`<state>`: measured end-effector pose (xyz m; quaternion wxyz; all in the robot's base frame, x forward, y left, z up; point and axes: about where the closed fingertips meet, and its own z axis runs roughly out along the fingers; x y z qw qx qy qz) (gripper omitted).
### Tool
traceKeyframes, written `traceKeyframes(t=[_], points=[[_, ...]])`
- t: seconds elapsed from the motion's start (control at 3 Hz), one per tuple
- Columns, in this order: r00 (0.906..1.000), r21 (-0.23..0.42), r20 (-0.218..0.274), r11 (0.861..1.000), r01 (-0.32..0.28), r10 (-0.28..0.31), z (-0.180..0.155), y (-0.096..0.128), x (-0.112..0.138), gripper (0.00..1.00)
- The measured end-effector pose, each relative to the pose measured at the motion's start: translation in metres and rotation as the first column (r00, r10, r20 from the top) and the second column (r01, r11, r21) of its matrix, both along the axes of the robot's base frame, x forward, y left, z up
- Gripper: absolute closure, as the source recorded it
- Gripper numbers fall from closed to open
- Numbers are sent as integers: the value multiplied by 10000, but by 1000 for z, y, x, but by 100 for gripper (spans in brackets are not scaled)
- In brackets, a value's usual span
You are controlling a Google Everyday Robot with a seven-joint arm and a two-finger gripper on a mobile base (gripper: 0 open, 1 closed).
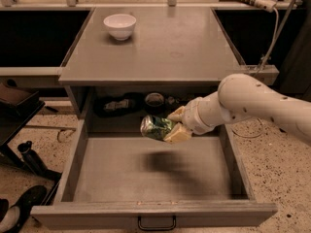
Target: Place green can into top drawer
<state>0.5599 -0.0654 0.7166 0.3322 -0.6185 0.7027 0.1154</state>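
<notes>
The drawer (pixel 112 178) stands pulled open across the lower half of the frame. Its grey floor is bare apart from a shadow at centre, and low walls bound it left, right and front, with the handle (pixel 156 223) at the bottom edge. The gripper (pixel 171 125) sits mid-frame above the drawer's back part, on the arm (pixel 252 103) that reaches in from the right. Its jaws are closed on the can (pixel 154 126), one finger above and one below the can's right end. The can lies on its side, clear of the floor, its silver end pointing left. The can's right end is hidden by the fingers. Behind it, the dark recess (pixel 121 105) holds objects too dim to make out. A bowl (pixel 120 25) stands on the tabletop (pixel 184 42), upper left.
</notes>
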Motion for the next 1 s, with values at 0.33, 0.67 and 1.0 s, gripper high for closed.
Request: traceKeyframes(t=[0.33, 0.67, 1.0], points=[[9990, -1055, -330, 9941, 249, -285, -28, -8, -4, 100], [9968, -2040, -638, 9784, 342, -481, -51, -23, -14, 100], [9932, -2497, -976, 9676, 373, -634, -73, -30, -19, 100]])
